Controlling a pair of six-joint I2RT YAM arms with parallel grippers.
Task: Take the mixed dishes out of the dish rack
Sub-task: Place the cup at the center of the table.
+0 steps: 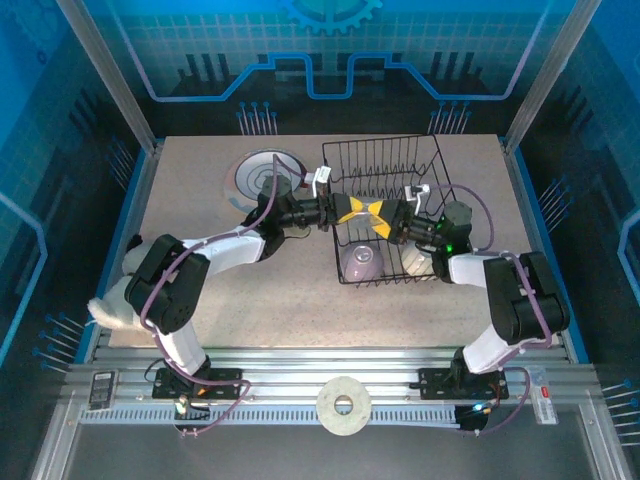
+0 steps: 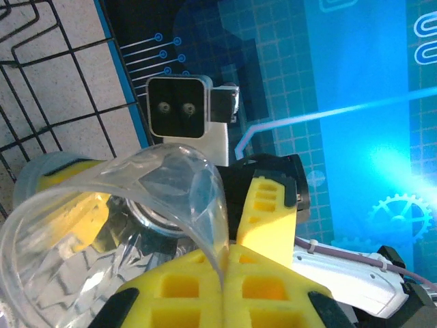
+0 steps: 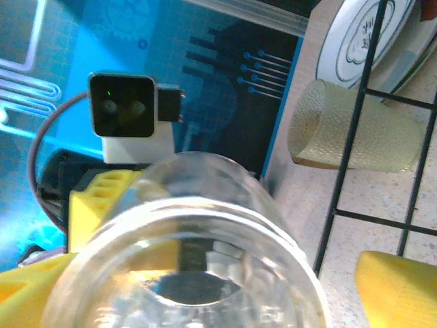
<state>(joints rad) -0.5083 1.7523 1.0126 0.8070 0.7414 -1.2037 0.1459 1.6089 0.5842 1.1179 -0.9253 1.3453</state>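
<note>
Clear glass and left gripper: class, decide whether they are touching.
Touching. The left wrist view shows the left gripper with its yellow fingers pinching the wall of the clear glass at its rim, with no gap.

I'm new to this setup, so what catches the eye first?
Two grippers meet over the dish rack with a clear glass between them: the left gripper pinches its rim, the right gripper stands open around its base. A pale bowl lies in the rack's near corner.
</note>
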